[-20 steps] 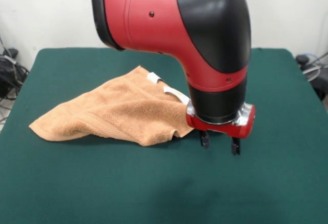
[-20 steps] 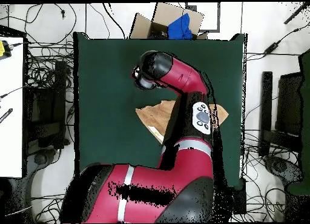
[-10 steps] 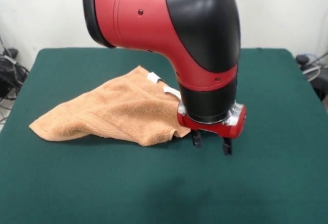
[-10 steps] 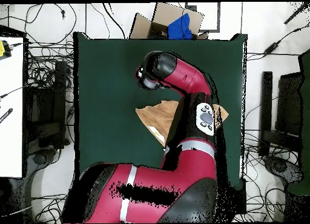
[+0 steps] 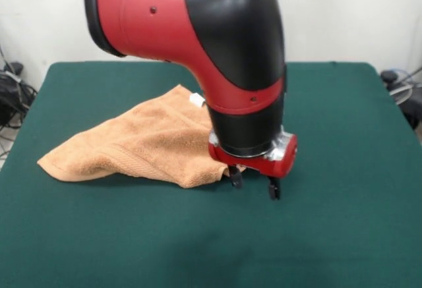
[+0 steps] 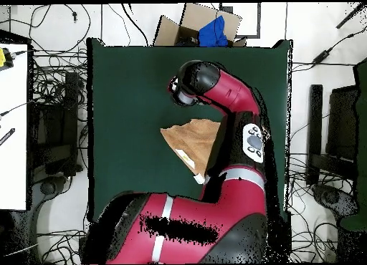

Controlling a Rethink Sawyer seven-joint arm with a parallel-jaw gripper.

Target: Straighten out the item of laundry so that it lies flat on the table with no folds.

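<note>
The item of laundry (image 5: 138, 143), an orange-tan towel, lies rumpled and folded over itself on the left half of the green table (image 5: 343, 235). One white tag (image 5: 196, 99) shows at its far edge. My gripper (image 5: 254, 184) hangs above the table, open, with nothing between its fingers. Its left fingertip (image 5: 235, 179) is right beside the towel's near right corner. From overhead, part of the towel (image 6: 188, 137) shows beside the red arm (image 6: 229, 97), which hides the rest of the towel. A white tag (image 6: 198, 178) peeks out at the towel's lower edge.
The green table (image 6: 122, 97) stretches wide on all sides of the towel. Off the table, a cardboard box (image 6: 204, 26) holding something blue sits beyond one edge. Cables lie on the floor around it, and a white bench (image 6: 13, 126) stands to the side.
In the front view the arm has swung left, bringing the open gripper from bare cloth up to the towel's near right corner. The towel has not moved.
</note>
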